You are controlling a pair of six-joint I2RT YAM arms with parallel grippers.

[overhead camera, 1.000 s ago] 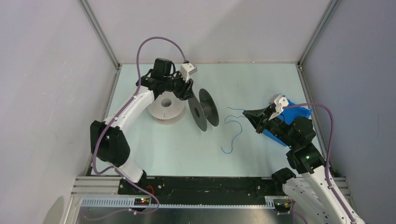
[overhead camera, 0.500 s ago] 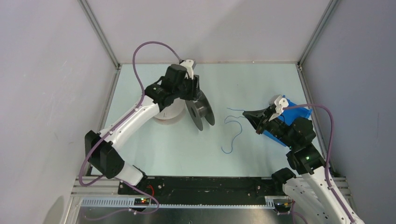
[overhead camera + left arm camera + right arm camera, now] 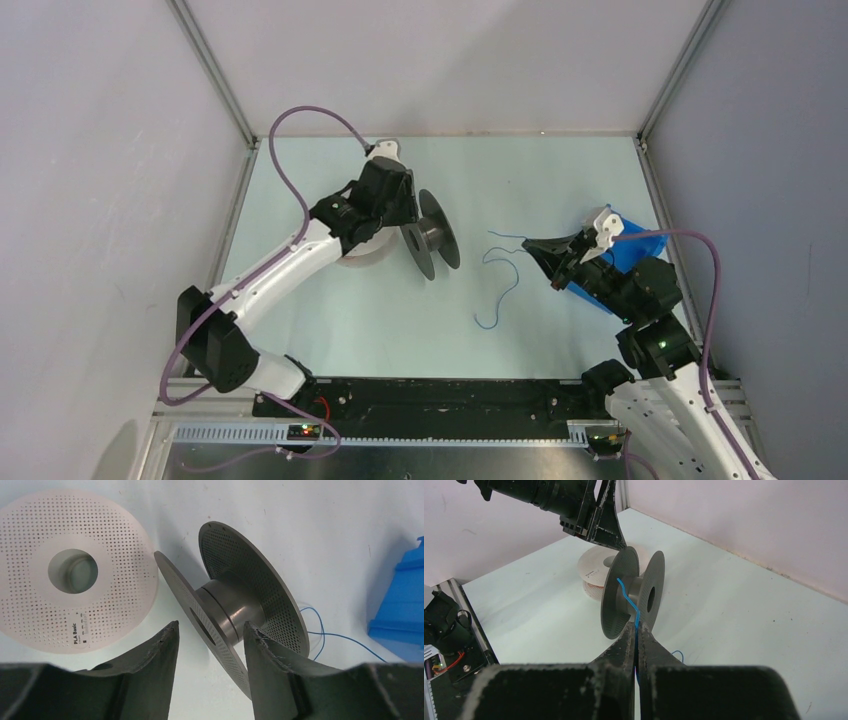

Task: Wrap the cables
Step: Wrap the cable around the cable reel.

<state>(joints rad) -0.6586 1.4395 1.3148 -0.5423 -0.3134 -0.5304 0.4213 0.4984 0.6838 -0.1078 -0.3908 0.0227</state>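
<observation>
Right pinches cable (image 3: 629, 600), left straddles spool (image 3: 235, 607)
My right gripper (image 3: 636, 627) is clamped tight on it, slack trailing toward eight o'clock; my left gripper (image 3: 210, 627), half-spread, brackets the spool's flange, gripping nothing

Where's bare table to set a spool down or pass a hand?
Free: near strip of table in front of the white spool and dark spool; far band behind the blue cable. Crowded: both spools at the left fingers; cable, right fingers and blue bin on the right.
</observation>
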